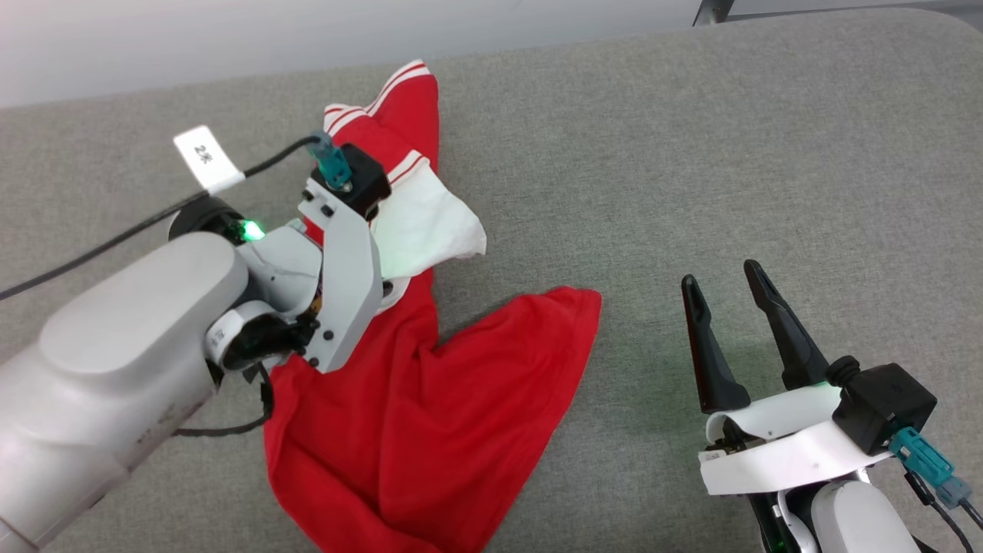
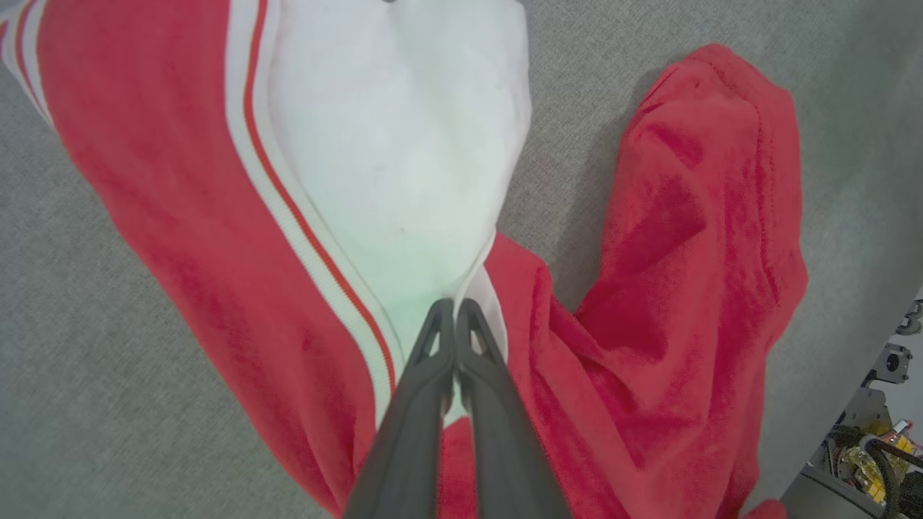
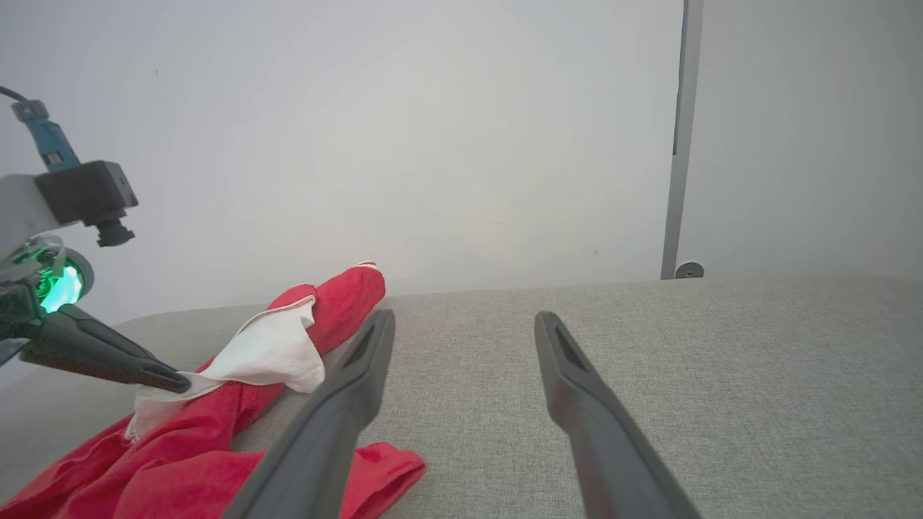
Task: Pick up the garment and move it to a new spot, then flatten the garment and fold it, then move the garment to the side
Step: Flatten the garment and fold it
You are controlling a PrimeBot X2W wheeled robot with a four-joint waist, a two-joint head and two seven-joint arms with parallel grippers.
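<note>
The garment [image 1: 415, 399] is a red shirt with a white, red-striped sleeve, lying crumpled on the grey cushion at the left. In the left wrist view my left gripper [image 2: 456, 306] is shut, its fingertips pinching the base of the white sleeve [image 2: 404, 144] of the garment [image 2: 692, 238]. The head view hides those fingers behind the pale wrist. In the right wrist view the left gripper [image 3: 173, 382] grips the white cloth of the garment [image 3: 180, 461] from the left. My right gripper [image 1: 726, 284] stands open over bare cushion to the right of the garment, its fingers [image 3: 360, 382] apart and empty.
The grey cushion [image 1: 729, 153] stretches to the right and back. A pale wall [image 3: 396, 144] rises behind it, with a grey post [image 3: 678, 144] at the right. A black cable with a white tag [image 1: 207, 157] runs over the left arm.
</note>
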